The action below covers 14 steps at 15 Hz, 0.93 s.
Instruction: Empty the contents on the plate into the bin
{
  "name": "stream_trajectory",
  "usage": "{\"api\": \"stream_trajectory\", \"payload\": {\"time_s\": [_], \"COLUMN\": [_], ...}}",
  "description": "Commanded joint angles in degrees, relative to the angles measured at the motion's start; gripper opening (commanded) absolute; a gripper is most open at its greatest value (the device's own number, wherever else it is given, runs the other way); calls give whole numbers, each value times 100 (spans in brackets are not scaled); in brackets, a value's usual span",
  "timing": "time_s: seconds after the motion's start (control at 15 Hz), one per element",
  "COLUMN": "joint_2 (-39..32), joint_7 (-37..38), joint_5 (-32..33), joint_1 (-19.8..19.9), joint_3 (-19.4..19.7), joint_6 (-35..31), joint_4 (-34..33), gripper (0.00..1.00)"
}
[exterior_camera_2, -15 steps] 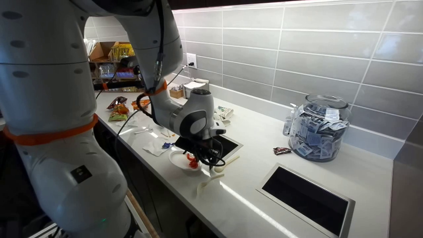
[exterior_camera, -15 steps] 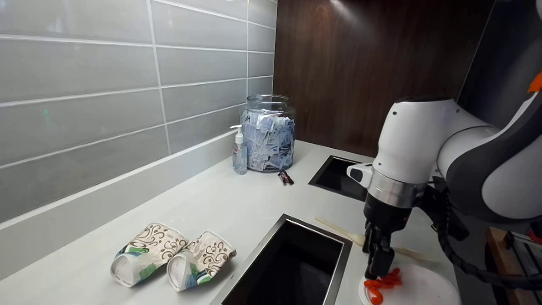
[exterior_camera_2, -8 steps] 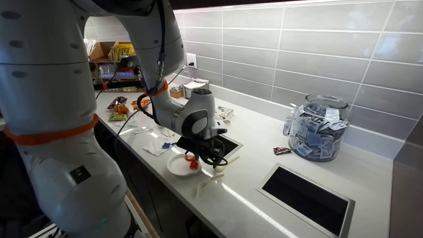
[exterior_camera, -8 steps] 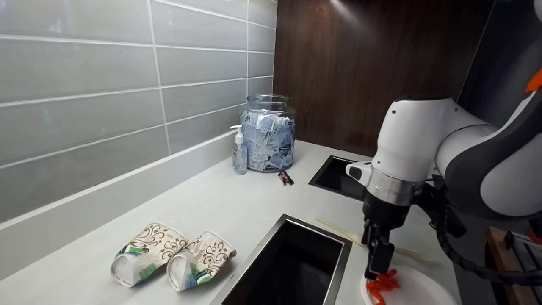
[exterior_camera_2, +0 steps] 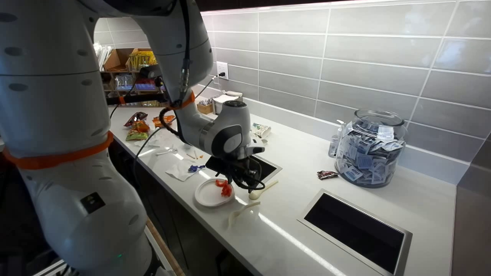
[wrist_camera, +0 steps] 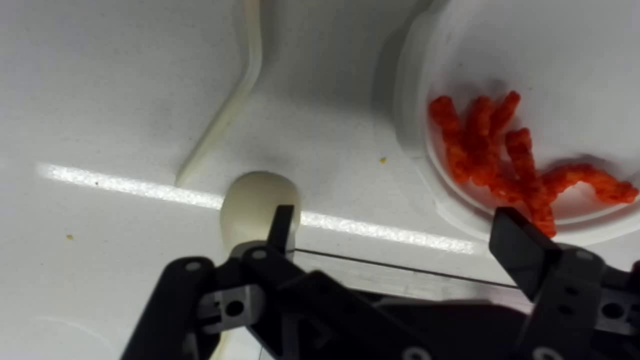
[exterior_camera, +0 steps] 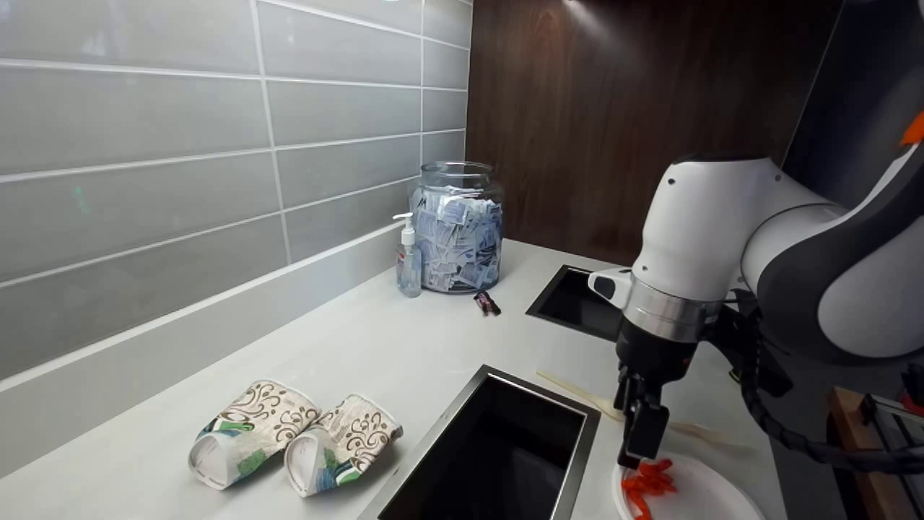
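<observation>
The small white plate lies flat on the counter, in both exterior views (exterior_camera: 711, 495) (exterior_camera_2: 209, 193) and at upper right in the wrist view (wrist_camera: 575, 50). The contents, red scraps, lie bunched at the plate's edge near my gripper, in both exterior views (exterior_camera: 650, 482) (exterior_camera_2: 226, 189) and the wrist view (wrist_camera: 475, 145). My gripper (exterior_camera: 634, 444) (exterior_camera_2: 241, 184) is wide open and empty (wrist_camera: 393, 225), just above the plate. One fingertip overlaps the plate's rim in the wrist view; contact cannot be told. The bin, a dark opening with a metal rim (exterior_camera: 431, 442) (exterior_camera_2: 273, 174), lies beside the plate.
Another dark rectangular opening (exterior_camera_2: 404, 245) lies further along the counter. One ivory spoon (wrist_camera: 257, 200) lies under a finger, another (exterior_camera_2: 238, 214) beside the plate. Two crumpled cups (exterior_camera: 256, 426) lie beyond the bin. A glass jar (exterior_camera: 462, 238) of packets stands by the wall.
My gripper has risen slightly and come away from the plate's rim. The plate looked slightly raised and tilted one second ago and now sits flat, with the scraps still on it.
</observation>
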<state>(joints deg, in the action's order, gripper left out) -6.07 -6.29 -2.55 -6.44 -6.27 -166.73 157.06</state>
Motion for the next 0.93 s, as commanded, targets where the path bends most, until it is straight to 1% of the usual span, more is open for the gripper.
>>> {"api": "stream_trajectory", "payload": {"time_s": [0.0,0.13,0.27,0.47,0.67,0.87], "joint_2": [504,761,931,1021,923,787], "joint_7": [457,863,989,703,464,317], "joint_5": [59,192,100,-266,-503,-642], "joint_1": [43,57,105,137,152,161], "joint_3": [58,148,173,220,269,280], "joint_6": [631,1074,1621,2310,2621,2563], "joint_4": [72,113,98,75,41,0], "gripper": [100,100,100,100,100,99]}}
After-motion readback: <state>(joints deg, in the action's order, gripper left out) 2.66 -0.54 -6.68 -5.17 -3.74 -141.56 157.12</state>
